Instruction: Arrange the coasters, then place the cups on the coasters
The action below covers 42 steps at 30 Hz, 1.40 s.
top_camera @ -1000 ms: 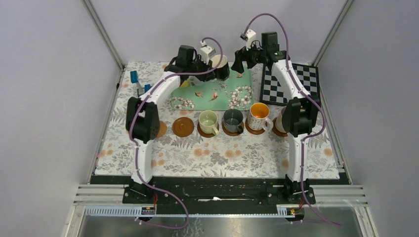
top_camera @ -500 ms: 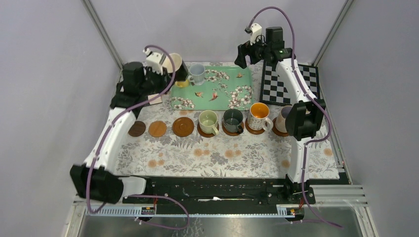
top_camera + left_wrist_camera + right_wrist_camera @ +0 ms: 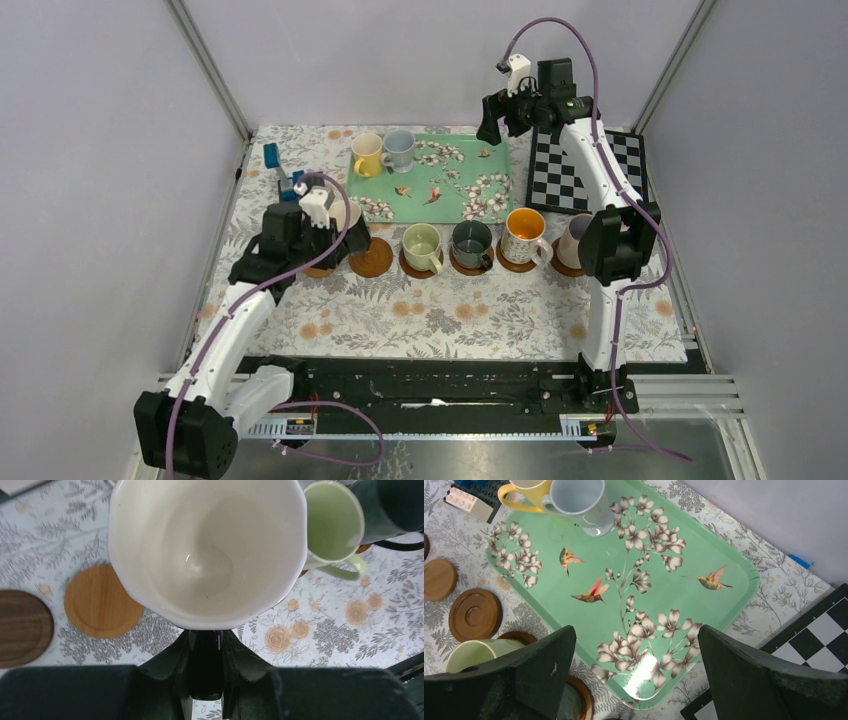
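Left gripper (image 3: pixel 206 639) has its jaws pinched on the handle of the black cup (image 3: pixel 207 550), which hangs mouth-up over the left end of the row. The bare orange-brown coaster (image 3: pixel 102 601) lies just off to the cup's left, with the dark coaster (image 3: pixel 22 627) beyond it. Right gripper (image 3: pixel 636 665), jaws spread and empty, hovers over the tray (image 3: pixel 724 580), well apart, so this one's the left arm's job.

Green floral tray (image 3: pixel 674 600) with hummingbird print, lying on a leaf-patterned cloth (image 3: pixel 784 595). A yellow mug (image 3: pixel 521 492) and a pale blue mug (image 3: pixel 579 502) stand close together at its upper-left corner. In front of the tray — a light brown coaster (image 3: pixel 439 579) and a darker rimmed coaster (image 3: pixel 474 615), both bare, plus a pale green cup (image 3: pixel 471 655) seated on a third coaster (image 3: pixel 519 636). Checkerboard (image 3: pixel 819 645) at upper right; right gripper (image 3: pixel 636 635) dark, its fingers spread wide apart over the tray's far right corner.
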Tool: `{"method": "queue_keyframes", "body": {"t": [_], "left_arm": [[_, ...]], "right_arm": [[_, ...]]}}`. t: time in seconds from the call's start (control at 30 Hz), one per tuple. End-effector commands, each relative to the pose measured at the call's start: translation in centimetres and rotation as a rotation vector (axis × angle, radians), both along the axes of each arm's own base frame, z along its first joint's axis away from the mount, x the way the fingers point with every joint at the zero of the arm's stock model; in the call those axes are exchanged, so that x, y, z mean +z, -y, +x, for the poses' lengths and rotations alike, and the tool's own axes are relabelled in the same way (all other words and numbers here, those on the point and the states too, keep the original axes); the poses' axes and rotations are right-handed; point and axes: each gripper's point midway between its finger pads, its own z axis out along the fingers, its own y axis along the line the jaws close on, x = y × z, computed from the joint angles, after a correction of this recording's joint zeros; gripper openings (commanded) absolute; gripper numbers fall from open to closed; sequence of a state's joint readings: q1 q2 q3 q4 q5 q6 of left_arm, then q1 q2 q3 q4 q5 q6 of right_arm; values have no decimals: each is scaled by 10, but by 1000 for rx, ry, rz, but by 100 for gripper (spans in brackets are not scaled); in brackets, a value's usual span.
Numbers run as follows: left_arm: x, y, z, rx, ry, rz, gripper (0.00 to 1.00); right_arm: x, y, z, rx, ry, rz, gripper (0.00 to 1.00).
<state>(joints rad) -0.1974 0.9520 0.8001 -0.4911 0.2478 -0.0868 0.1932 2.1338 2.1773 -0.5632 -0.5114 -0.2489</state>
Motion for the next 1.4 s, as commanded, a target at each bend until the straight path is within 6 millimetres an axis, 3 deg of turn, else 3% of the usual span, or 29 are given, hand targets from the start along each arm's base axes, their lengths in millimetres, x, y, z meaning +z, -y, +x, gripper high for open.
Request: {"method": "queue_keyframes", "body": {"t": [0.0,0.2,0.43,0.8,1.37], "left_arm": [[26,8,20,47,148,-69,0],[1,10,22,66,154,-29,0],[-10,20,36,27,207,-9,0],[-35,18,49,8,222,58,0],[-61,25,40,-53,162,86,3]], "right_arm": [[33,6,-14,-16,24,12,100],[27,6,-22,-13,-11,9,100],[19,9,-26,-17,-26,-12,100],[12,13,-26,-21,-36,-33,100],[8,14,-28,-23,-42,-41,100]]}}
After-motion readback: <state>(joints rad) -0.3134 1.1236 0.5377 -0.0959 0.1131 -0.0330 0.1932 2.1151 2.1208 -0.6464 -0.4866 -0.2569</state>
